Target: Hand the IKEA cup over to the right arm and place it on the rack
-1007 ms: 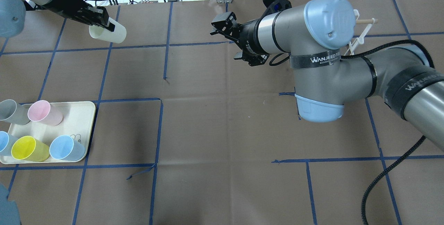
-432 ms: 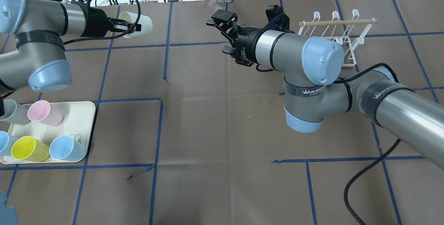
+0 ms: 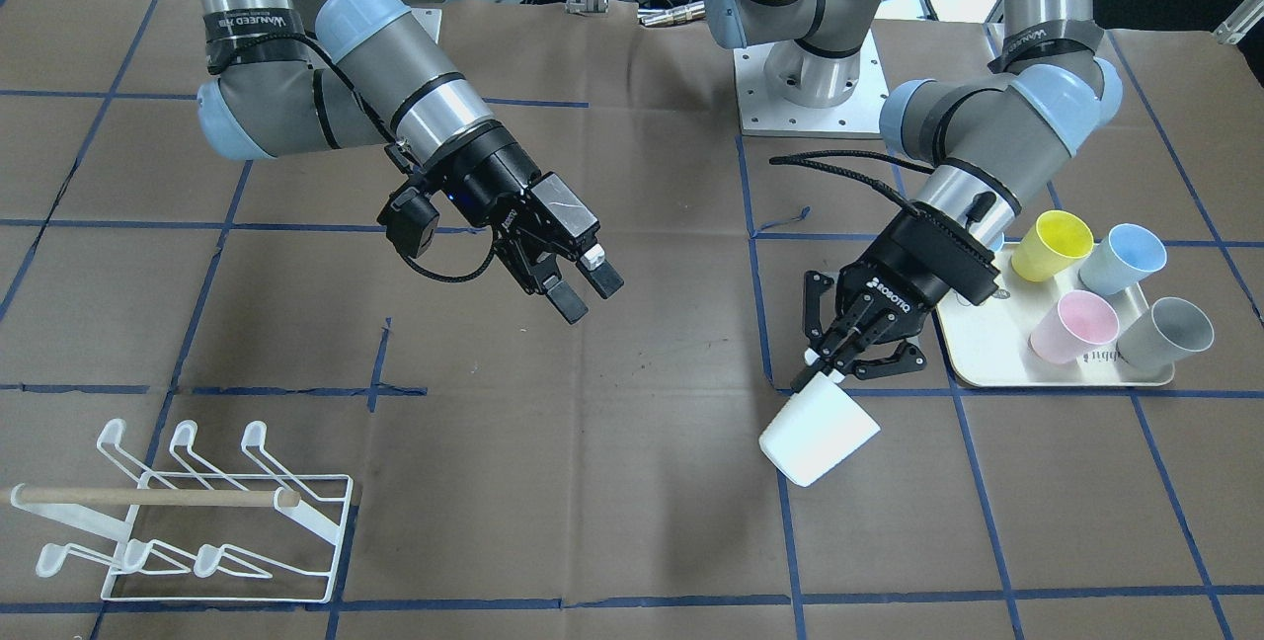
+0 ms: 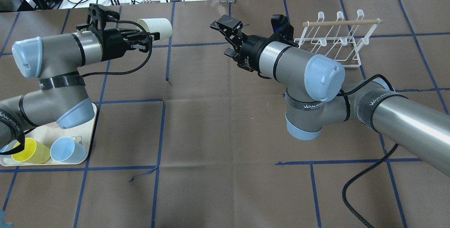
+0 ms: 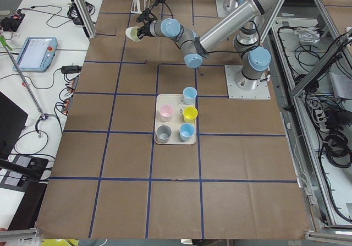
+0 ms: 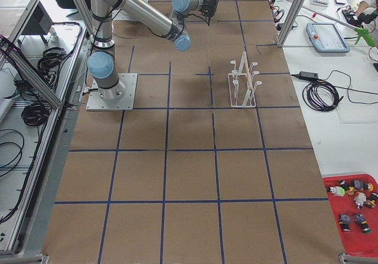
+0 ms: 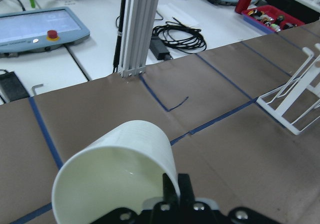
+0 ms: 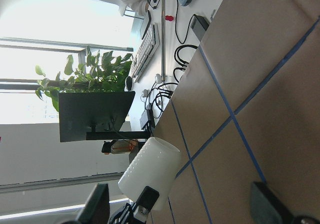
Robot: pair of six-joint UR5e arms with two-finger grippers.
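1. IKEA cup [image 3: 820, 435], cream-white, hangs in the air over the far left part of the table [image 4: 225, 133]. It lies on its side, with its closed base pointing toward the middle of the table.
2. The left gripper [image 3: 825, 373] is clamped on the cup's rim, one finger inside the mouth and one outside. This hold likely leaves the cup's wall and base free for the other arm to take.
3. "ROBOTIQ" reads in white on the left gripper's black body.
4. The right gripper [image 3: 588, 292] faces the cup from the right with its fingers apart and nothing between them. It is well apart from the cup and seems posed to receive it.
5. A black strap on the right arm [image 4: 316, 76] reads "WANJEED"; the smaller print beneath is too fine to read.
6. The rack [image 3: 311, 519], white wire with a wooden dowel bar [image 3: 148, 496], stands at the far right and holds no cup. Being on the right arm's side, it probably explains the hand-over.
7. The cream tray [image 3: 987, 344] at the near left holds coloured cups, yellow, blue, pink and grey. Its small print is not legible.
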